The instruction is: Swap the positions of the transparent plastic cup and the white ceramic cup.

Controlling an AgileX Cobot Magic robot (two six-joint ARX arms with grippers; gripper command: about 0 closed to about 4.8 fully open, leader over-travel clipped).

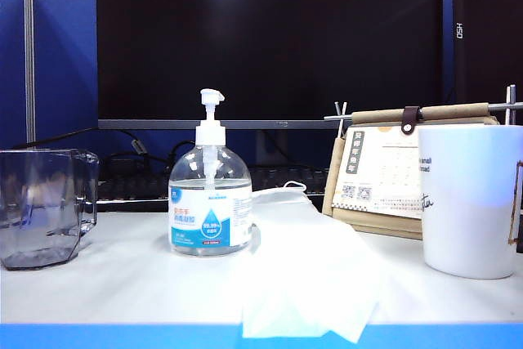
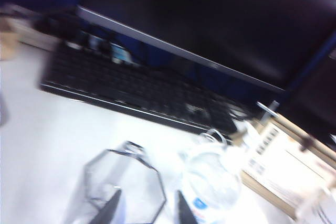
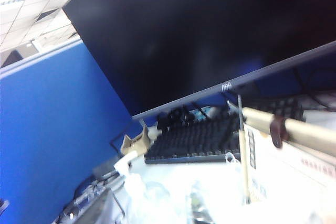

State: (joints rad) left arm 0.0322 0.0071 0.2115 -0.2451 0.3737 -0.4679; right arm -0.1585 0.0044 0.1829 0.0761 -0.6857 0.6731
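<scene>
The transparent plastic cup [image 1: 45, 206] stood left of the pump bottle [image 1: 210, 194]; your left claw [image 2: 146, 208], parted and empty, risked clipping that bottle; the right claw was partly open.

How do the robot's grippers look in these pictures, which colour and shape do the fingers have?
Little shows. In the left wrist view, the left gripper shows two dark, narrow fingers tapering to tips, blurred. In the right wrist view, the right gripper shows only dark, blurred finger parts at the picture's edge. No cables or markings can be made out; the exterior view shows neither arm.
</scene>
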